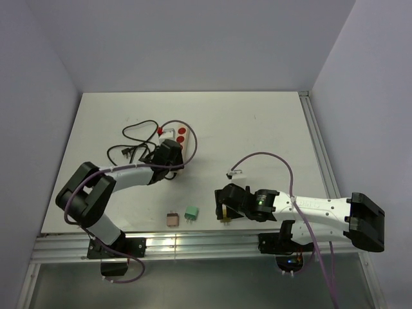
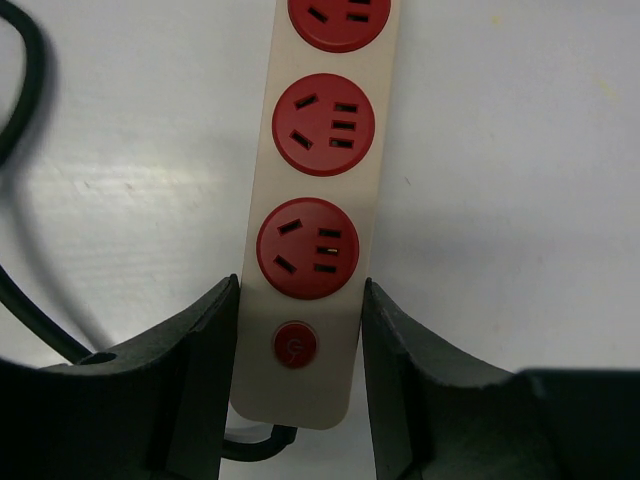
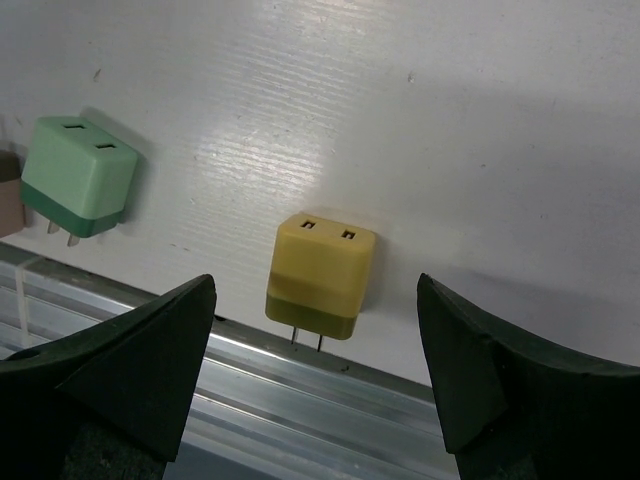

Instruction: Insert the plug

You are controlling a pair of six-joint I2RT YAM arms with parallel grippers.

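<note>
Two arms are busy from above: the left gripper (image 1: 168, 154) sits on the strip (image 1: 183, 136) mid-table, and the right gripper (image 1: 225, 207) hangs low by the near edge. Left wrist now: fingers (image 2: 205, 380) pinch the strip's switch end on both sides, sockets free ahead. Right wrist: jaws spread wide either side of the yellow plug (image 3: 320, 275), not touching it, as it lies with prongs pointing at the rail (image 3: 300, 385). Danger, I'd say: a finger snags that rail, or a crooked pinch skews the prongs for the slots.

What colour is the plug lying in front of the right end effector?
Yellow plug, with a darker olive band near the prongs; clearest in the right wrist view.
</note>
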